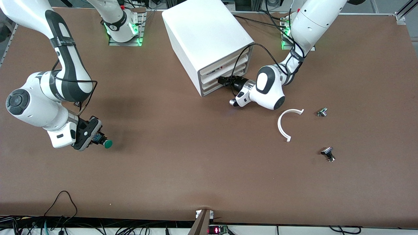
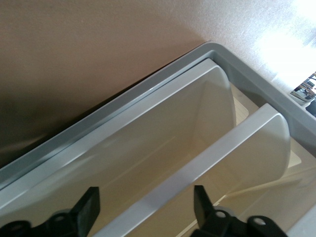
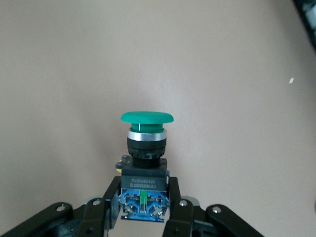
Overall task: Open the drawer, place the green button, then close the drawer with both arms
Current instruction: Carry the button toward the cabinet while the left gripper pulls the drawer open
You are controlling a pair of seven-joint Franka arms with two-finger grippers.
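Observation:
The white cabinet stands mid-table near the arms' bases, and the drawer is its lowest tray, pushed in. My left gripper is at the lower drawer fronts. In the left wrist view it is open, with a white drawer rim between its fingers and a gap on each side. I cannot tell whether that rim belongs to the lowest drawer. Toward the right arm's end of the table, my right gripper is shut on the green-capped button. Its pads clamp the button's blue-and-black body well above the table.
A white C-shaped plastic piece lies nearer the front camera than the left arm's wrist. Two small black-and-silver parts lie toward the left arm's end. Cables run to the left arm over the cabinet's side.

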